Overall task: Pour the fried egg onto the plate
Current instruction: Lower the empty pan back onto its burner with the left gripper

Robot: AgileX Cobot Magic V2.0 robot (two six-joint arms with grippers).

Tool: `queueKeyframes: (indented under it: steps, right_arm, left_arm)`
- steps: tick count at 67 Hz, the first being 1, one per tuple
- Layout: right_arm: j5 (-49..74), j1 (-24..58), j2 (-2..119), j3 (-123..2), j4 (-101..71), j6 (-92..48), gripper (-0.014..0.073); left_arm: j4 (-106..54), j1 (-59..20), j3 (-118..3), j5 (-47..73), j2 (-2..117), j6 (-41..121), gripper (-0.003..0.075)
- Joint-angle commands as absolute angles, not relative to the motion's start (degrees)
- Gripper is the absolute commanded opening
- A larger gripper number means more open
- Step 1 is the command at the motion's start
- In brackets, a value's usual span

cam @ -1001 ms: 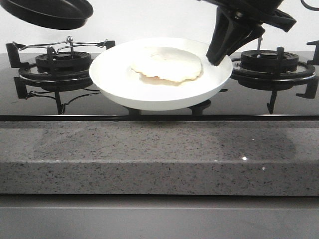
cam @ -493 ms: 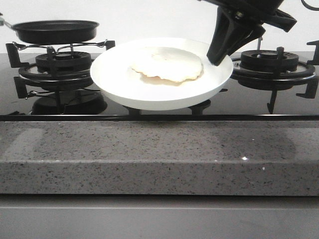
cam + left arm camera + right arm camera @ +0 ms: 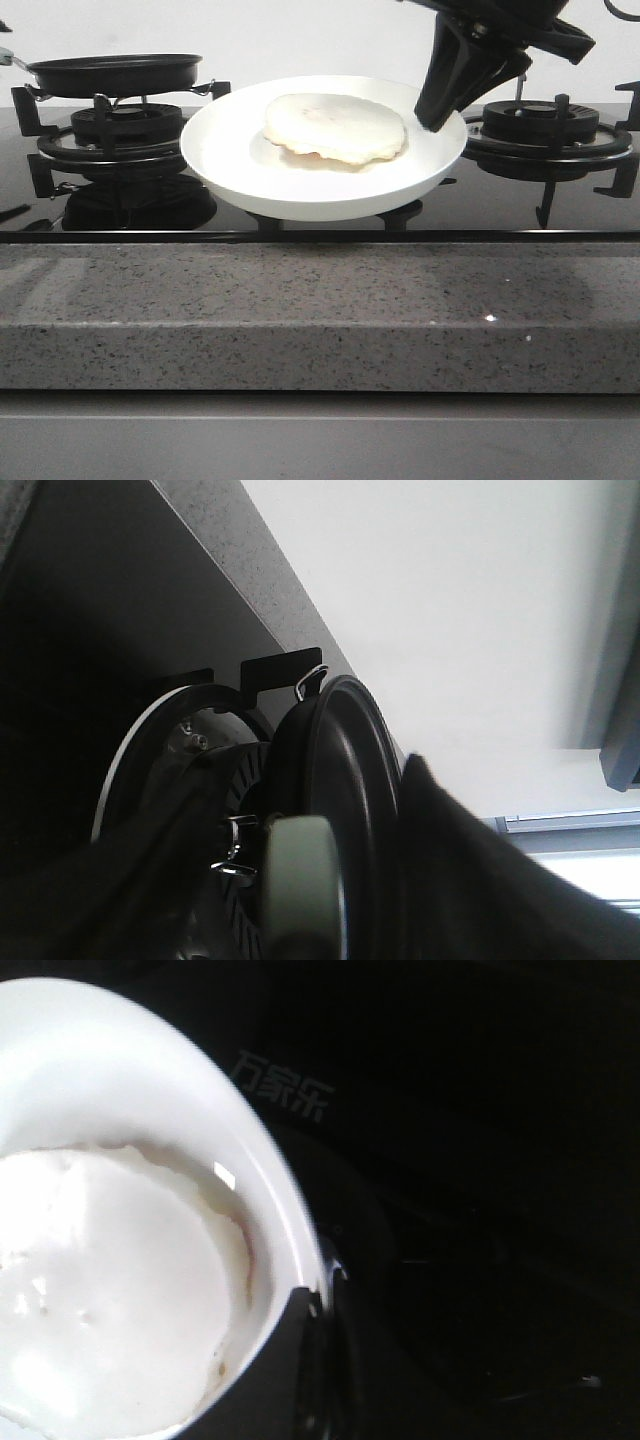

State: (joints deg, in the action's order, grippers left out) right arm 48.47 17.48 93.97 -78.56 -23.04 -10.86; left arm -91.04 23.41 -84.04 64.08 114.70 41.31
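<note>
From the front, the fried egg [image 3: 336,128] lies pale side up on the plate [image 3: 225,150], whose rim the right gripper [image 3: 437,112] pinches. The black frying pan [image 3: 115,73] sits on the left burner [image 3: 110,135].

Left wrist: the pan [image 3: 350,810] fills only part of the view; the left gripper's jaws can't be made out.

Right wrist: a finger [image 3: 262,1380] overlaps the plate's rim [image 3: 270,1185] beside the egg [image 3: 110,1290].

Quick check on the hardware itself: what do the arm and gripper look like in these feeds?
Only the right gripper shows in the front view: matte black, with flat, tapering fingers under a bulkier black wrist block. A thin dark cable loops at the top corner. No markings are visible. The left wrist view shows only dark, blurred shapes at its bottom edge.
</note>
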Motion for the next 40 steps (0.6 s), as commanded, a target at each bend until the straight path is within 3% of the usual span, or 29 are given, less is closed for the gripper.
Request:
queueKeyframes:
  steps: [1, 24, 40]
  right_arm:
    - [46.1, 17.6, 91.3, -80.3, -24.8, -11.2, -0.0067]
    - [46.1, 17.6, 91.3, -80.3, -24.8, -11.2, -0.0067]
    - [46.1, 17.6, 91.3, -80.3, -24.8, -11.2, -0.0067]
  left_arm:
    - [-93.1, 24.6, -86.7, 66.2, 111.4, 41.6, 0.0571]
    - [-75.8, 31.0, -95.0, 70.1, 108.9, 33.7, 0.0576]
    - [-56.4, 29.4, -99.3, 69.8, 101.7, 28.0, 0.0575]
